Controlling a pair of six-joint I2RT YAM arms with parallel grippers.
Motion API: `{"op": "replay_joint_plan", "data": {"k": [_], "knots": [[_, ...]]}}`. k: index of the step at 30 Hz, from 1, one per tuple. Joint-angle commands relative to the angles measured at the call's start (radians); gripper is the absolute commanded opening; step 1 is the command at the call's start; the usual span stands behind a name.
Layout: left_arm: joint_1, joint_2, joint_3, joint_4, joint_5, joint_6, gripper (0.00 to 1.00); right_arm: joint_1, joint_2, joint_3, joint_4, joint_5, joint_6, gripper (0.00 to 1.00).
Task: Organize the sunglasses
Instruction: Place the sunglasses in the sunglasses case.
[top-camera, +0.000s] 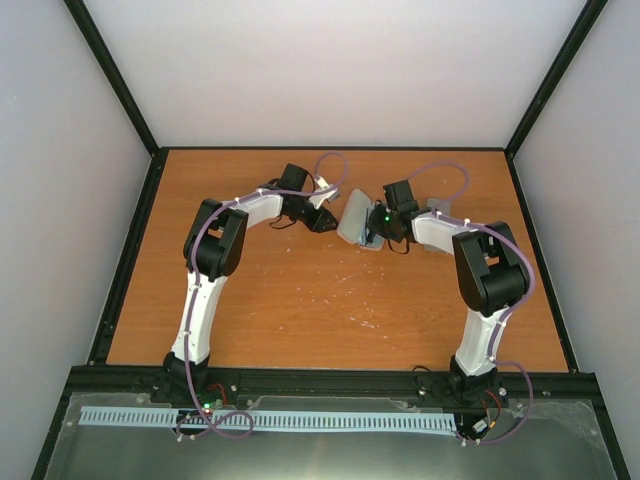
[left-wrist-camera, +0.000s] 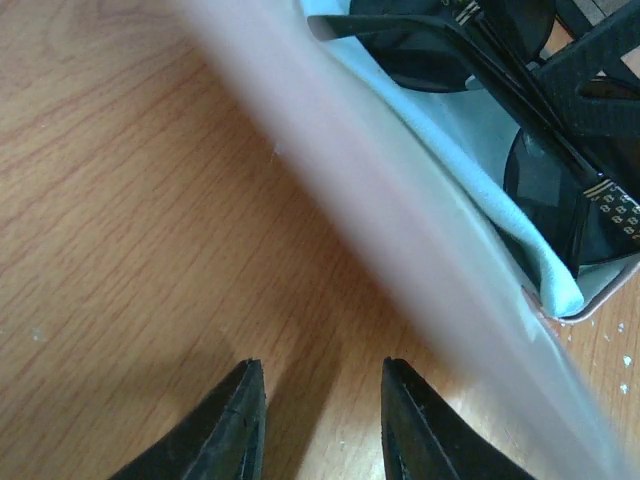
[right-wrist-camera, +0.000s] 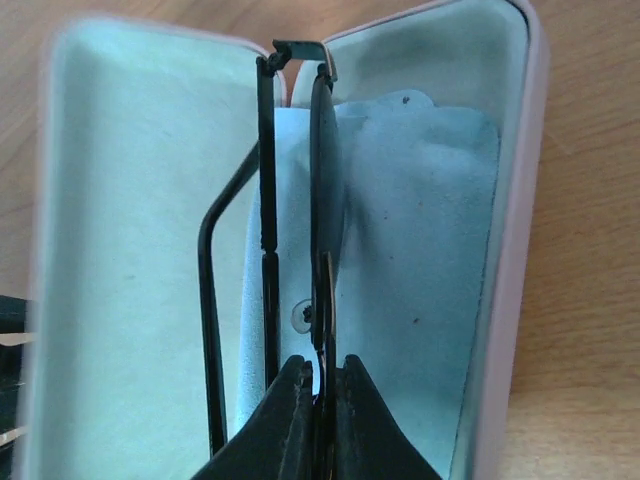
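Wood-grain tabletop (top-camera: 300, 300) carries an open case (right-wrist-camera: 515, 200), where the black sunglasses (right-wrist-camera: 322, 150) stand on edge over a pale blue cloth (right-wrist-camera: 420, 230). Their long axis runs straight away from the right gripper (right-wrist-camera: 322, 400), whose fingers pinch the frame. The left gripper (left-wrist-camera: 322, 420) sits just beside the lid, fingers partly apart and empty, so laying the pair flat likely falls to the right arm.

My R gripper (right-wrist-camera: 320, 392) is pinched hard on the black sunglasses (right-wrist-camera: 325, 180), thin frame clamped at the bottom, lens edge-on & upright. They stand inside the open case (right-wrist-camera: 518, 250): pink rim, pale blue lining, halves spread L & R. A pale blue cloth (right-wrist-camera: 420, 220) lies in the R half, behind the lens. One temple arm (right-wrist-camera: 268, 190) runs parallel, just L of the lens. Wood table (right-wrist-camera: 590, 250) shows at R.
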Motion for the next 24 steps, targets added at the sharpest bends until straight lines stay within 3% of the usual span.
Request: {"op": "replay_joint_plan", "data": {"k": [1,5,8,12,18,24], "knots": [[-0.012,-0.053,-0.005,0.007,-0.008,0.009,0.34,-0.002,0.024,-0.020,-0.122,0.047,-0.025,0.07],[-0.016,-0.051,-0.007,0.007,-0.010,0.012,0.34,-0.003,0.018,-0.024,-0.134,0.057,-0.030,0.08],[-0.018,-0.053,-0.010,0.006,-0.012,0.013,0.34,-0.002,0.015,-0.020,-0.144,0.063,-0.033,0.19],[-0.020,-0.054,-0.015,0.007,-0.016,0.018,0.34,-0.004,0.000,-0.019,-0.168,0.091,-0.046,0.22],[-0.025,-0.053,-0.018,0.008,-0.014,0.020,0.34,-0.011,-0.018,-0.018,-0.198,0.115,-0.060,0.51],[-0.033,-0.054,-0.026,0.010,-0.017,0.023,0.34,-0.020,-0.059,-0.022,-0.220,0.165,-0.075,0.56]]}}
